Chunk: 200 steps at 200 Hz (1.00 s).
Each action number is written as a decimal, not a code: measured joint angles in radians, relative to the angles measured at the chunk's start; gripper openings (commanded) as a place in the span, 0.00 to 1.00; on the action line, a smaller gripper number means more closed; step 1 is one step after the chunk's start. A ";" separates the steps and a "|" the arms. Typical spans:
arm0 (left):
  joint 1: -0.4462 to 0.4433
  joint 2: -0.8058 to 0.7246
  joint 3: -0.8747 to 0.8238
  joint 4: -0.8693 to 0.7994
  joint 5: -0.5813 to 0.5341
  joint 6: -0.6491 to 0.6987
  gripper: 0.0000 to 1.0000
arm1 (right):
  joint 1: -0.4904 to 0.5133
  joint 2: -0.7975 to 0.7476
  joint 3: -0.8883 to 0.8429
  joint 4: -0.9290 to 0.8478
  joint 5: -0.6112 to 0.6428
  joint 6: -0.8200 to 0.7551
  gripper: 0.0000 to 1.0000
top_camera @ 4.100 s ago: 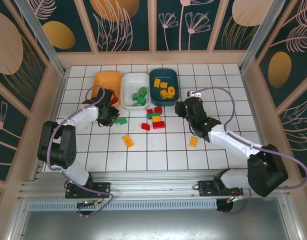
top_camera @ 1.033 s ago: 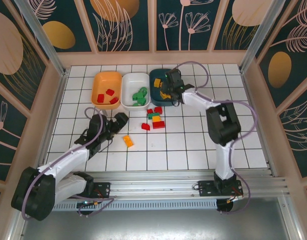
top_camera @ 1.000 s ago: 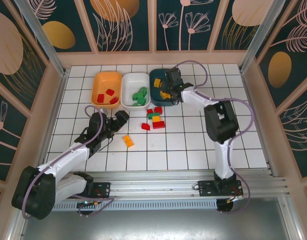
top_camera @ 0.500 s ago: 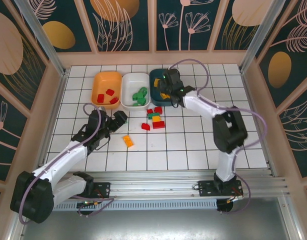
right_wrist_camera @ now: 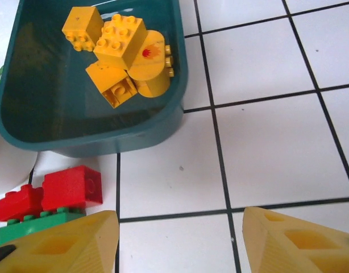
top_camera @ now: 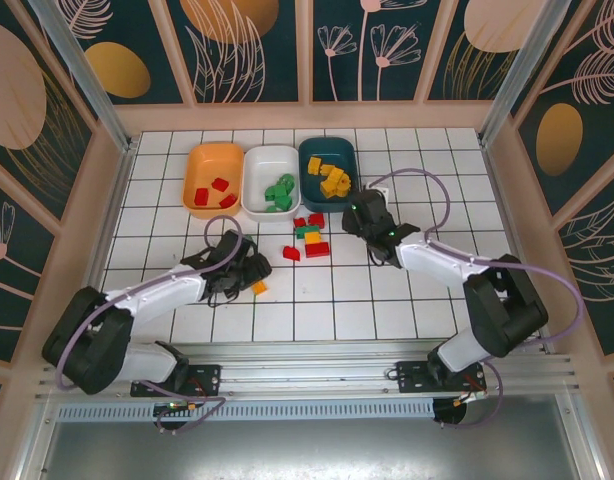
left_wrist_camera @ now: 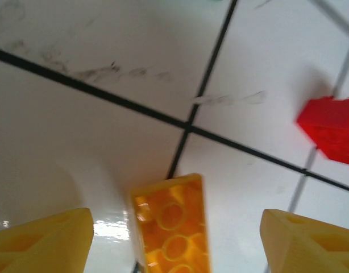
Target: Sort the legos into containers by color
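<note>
**Grippers.** The left gripper [top_camera: 249, 274] is down at the table with its jaws wide, astride the loose orange brick [left_wrist_camera: 170, 219]. Neither finger touches the brick. The right gripper [right_wrist_camera: 174, 250] stands open and empty over bare tiles, just short of the teal tray [right_wrist_camera: 180, 85].

**Task items.** Red bricks lie in the orange tray [top_camera: 202, 152], green in the white tray [top_camera: 255, 155] and yellow bricks [right_wrist_camera: 120, 54] in the teal one. A mixed cluster [top_camera: 309, 236] and a lone red brick [top_camera: 291, 253] are unsorted on the table.

**Risks.**
- The orange brick sits off centre in the jaws and slightly skewed. We judge that one finger would meet it first and could twist it or squeeze it out.
- The brick's colour matches the teal tray, on the far side of the cluster. Carrying it there would take the left arm towards the right arm, and a low pass could scatter the cluster.
- The right fingers are close to that cluster, so a careless swing could push bricks against the tray wall.

**Views compared.**
- The left wrist view shows the gaps on either side of the orange brick. From above, the gripper body hides them.
- The top view gives all three trays and the spacing of the arms.
- The right wrist view shows a red brick [right_wrist_camera: 72, 185] lying beside a green one [right_wrist_camera: 26, 230], which is harder to make out from above.
</note>
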 measured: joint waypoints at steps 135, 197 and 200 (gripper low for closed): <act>-0.042 0.180 0.178 -0.156 -0.111 0.021 0.28 | -0.048 -0.164 -0.106 0.023 0.000 0.006 0.60; -0.042 0.201 0.425 -0.164 -0.111 0.116 0.27 | -0.077 -0.179 -0.122 0.023 -0.017 0.014 0.60; -0.042 0.211 0.452 -0.162 -0.111 0.127 0.27 | -0.077 -0.179 -0.123 0.024 -0.018 0.014 0.60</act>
